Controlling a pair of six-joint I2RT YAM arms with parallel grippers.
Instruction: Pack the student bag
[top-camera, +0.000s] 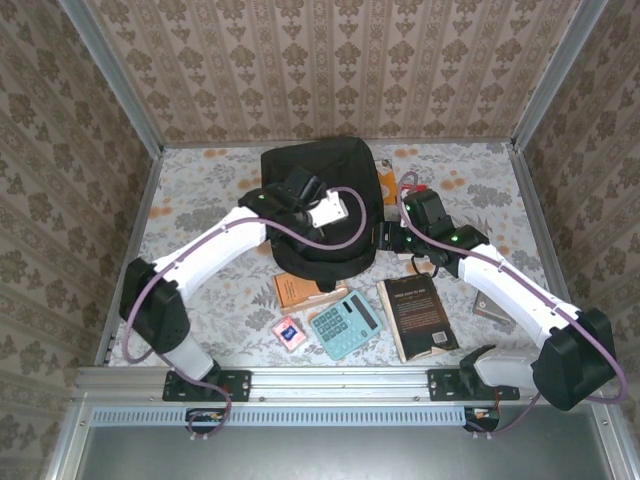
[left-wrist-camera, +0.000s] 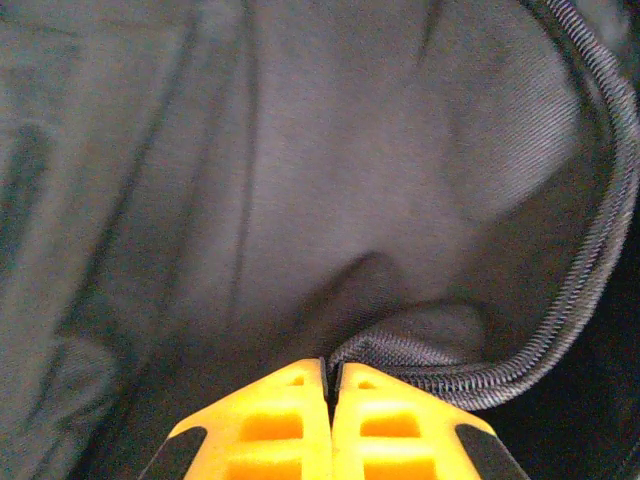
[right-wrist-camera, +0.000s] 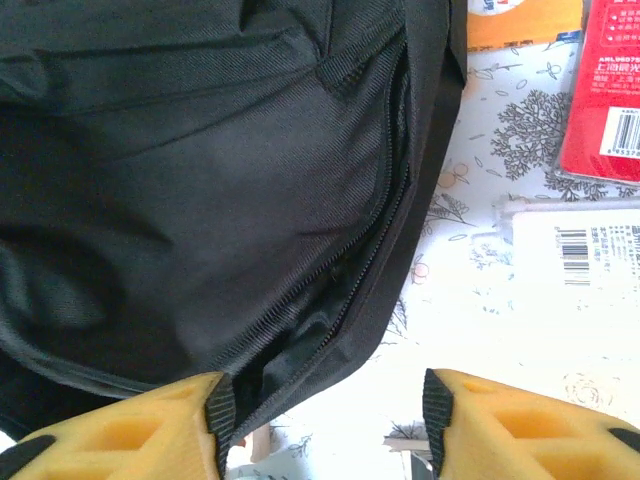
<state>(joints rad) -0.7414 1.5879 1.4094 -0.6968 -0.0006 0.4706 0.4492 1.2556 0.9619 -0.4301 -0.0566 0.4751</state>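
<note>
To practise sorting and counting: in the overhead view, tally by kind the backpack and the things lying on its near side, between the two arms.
Backpack: 1, the student bag
Books: 2, an orange book and a dark book
Calculator: 1, the teal calculator
Small pink item: 1, too small to identify
Total: 5

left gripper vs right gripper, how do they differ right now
The left gripper is shut, pinching the student bag at its zipper edge. The right gripper is open beside the bag's edge, gripping nothing. Both are yellow-fingered.
</note>
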